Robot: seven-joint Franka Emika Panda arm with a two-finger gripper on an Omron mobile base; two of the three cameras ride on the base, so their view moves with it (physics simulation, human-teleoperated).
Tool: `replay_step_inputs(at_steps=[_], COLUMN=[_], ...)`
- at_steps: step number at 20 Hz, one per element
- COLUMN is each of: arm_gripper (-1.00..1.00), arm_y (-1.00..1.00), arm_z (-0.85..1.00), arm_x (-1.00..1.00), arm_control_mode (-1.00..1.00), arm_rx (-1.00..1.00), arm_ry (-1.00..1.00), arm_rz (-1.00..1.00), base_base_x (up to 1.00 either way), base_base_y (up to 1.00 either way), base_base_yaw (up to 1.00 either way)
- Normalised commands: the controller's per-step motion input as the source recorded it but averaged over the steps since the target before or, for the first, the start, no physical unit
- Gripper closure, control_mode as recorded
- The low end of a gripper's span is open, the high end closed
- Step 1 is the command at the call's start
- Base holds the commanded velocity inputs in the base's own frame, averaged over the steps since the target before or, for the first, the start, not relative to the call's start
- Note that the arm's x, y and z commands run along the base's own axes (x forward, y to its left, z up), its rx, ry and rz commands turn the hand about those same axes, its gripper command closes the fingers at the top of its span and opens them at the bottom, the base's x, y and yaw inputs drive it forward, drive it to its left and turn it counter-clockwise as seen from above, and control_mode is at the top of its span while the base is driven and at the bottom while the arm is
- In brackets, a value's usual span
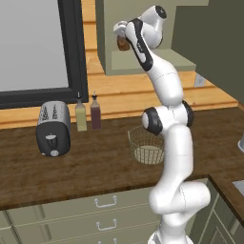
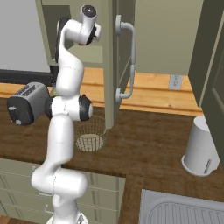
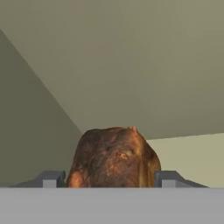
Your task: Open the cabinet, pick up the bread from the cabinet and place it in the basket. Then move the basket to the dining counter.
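We see our two-finger gripper (image 3: 113,179) spread wide, its dark tips flanking the small dark brown rounded loaf (image 3: 113,157) at 6 o'clock inside the olive-green cabinet (image 3: 131,65).

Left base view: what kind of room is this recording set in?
A simulated kitchen, most likely: a toaster and two bottles stand on a wood countertop above olive drawers, and a sink is set into the counter's corner.
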Motion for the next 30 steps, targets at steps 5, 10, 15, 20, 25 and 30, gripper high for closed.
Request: replay_step_inputs(at_steps=[5, 10, 15, 20, 25, 30], arm_gripper=[1.00, 1.00, 1.00, 1.00, 1.00, 1.00], arm_y=[-0.10, -0.06, -0.05, -0.05, -0.02, -0.01], arm_z=[-0.42, -0.67, -0.64, 0.12, 0.54, 0.38], arm_x=[-0.13, -0.25, -0.41, -0.92, -1.00, -1.00], arm_control_mode=[-1.00, -1.00, -1.00, -1.00, -1.00, -1.00], arm_rx=[0.09, 0.09, 0.06, 0.01, 0.00, 0.00], arm_ry=[-0.33, -0.33, -0.21, -0.04, 0.00, 0.12], arm_rz=[0.00, 0.00, 0.00, 0.00, -0.04, -0.05], base_base_x=[0.00, 0.00, 0.00, 0.00, 0.00, 0.00], base_base_y=[0.00, 0.00, 0.00, 0.00, 0.00, 0.00], base_base_yaw=[0.00, 0.00, 0.00, 0.00, 0.00, 0.00])
